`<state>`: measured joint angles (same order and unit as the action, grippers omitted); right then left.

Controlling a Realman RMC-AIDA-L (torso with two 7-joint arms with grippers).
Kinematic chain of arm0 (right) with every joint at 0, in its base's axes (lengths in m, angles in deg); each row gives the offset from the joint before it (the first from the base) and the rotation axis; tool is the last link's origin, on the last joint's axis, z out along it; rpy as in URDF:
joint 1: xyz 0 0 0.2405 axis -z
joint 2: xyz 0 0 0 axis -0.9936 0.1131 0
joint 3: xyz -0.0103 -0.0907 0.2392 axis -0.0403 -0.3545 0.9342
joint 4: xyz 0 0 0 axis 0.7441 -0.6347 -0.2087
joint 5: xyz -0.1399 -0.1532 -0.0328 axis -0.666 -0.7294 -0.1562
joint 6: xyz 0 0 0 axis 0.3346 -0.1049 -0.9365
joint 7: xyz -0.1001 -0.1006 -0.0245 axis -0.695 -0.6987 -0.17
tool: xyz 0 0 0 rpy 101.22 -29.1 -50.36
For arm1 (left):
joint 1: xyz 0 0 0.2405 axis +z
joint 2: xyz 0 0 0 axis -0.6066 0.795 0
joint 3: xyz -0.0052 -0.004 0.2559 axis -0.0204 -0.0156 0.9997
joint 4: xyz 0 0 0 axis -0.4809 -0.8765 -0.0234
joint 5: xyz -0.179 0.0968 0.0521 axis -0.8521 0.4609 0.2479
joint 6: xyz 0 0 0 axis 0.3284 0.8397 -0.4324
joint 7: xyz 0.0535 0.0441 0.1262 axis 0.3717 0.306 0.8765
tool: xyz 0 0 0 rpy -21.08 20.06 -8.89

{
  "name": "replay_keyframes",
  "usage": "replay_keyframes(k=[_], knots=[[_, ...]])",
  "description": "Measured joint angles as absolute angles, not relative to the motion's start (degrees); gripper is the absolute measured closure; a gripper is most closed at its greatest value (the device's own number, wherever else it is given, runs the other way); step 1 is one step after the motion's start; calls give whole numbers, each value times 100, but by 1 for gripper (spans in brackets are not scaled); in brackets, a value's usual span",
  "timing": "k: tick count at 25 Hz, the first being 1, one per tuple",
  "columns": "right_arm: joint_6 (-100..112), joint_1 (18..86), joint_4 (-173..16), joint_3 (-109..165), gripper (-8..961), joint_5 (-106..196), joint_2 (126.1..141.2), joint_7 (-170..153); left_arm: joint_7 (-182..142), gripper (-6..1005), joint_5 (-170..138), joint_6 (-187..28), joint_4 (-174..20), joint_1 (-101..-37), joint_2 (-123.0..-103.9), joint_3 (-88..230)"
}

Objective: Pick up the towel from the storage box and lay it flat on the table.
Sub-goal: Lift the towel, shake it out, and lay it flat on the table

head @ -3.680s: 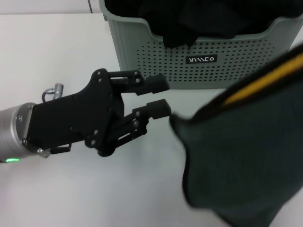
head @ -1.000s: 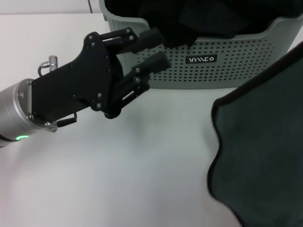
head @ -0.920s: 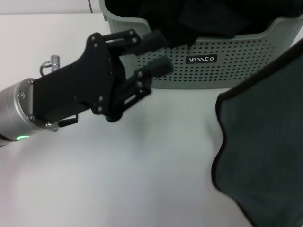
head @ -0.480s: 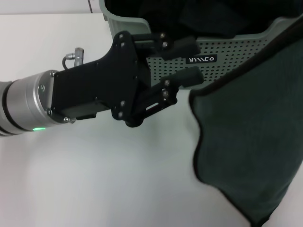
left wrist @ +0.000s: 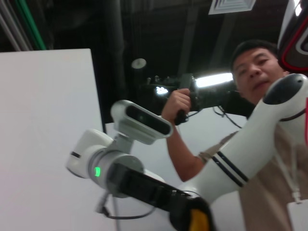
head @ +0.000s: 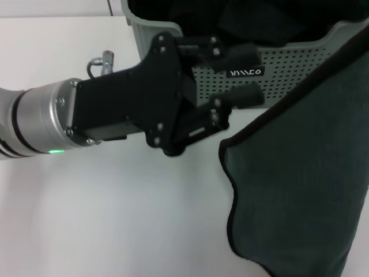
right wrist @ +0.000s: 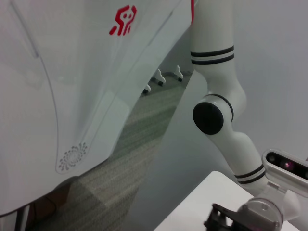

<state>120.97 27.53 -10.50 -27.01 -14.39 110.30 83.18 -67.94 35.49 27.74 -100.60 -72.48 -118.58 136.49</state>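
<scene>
The towel (head: 300, 184) hangs in the air on the right, dark grey-green side showing, with a black stitched edge; its top runs out of the head view. My left gripper (head: 256, 73) is open in front of the storage box (head: 300, 60), its fingers spread just left of the towel's edge and holding nothing. The sage-green storage box stands at the back of the white table (head: 115, 225). In the left wrist view my right gripper (left wrist: 190, 217) shows from afar, shut on a yellow bit of the towel (left wrist: 198, 220).
Dark cloth (head: 230, 20) fills the storage box. The box's black label (head: 245, 73) sits between my left fingers. A person with a camera (left wrist: 250, 82) stands behind the robot. White tabletop lies bare to the left and front.
My left gripper has moved right, from beside the box's left corner to its front near the label. The towel's hanging edge has swung left, closer to the gripper.
</scene>
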Motion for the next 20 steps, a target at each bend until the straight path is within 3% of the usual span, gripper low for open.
replay_keyframes(k=[20], knots=[[12083,2547,-917,-2658,952,-1559,11253,8180,-6612,687,3281,2726,-9993,-7400,-11885,14011]])
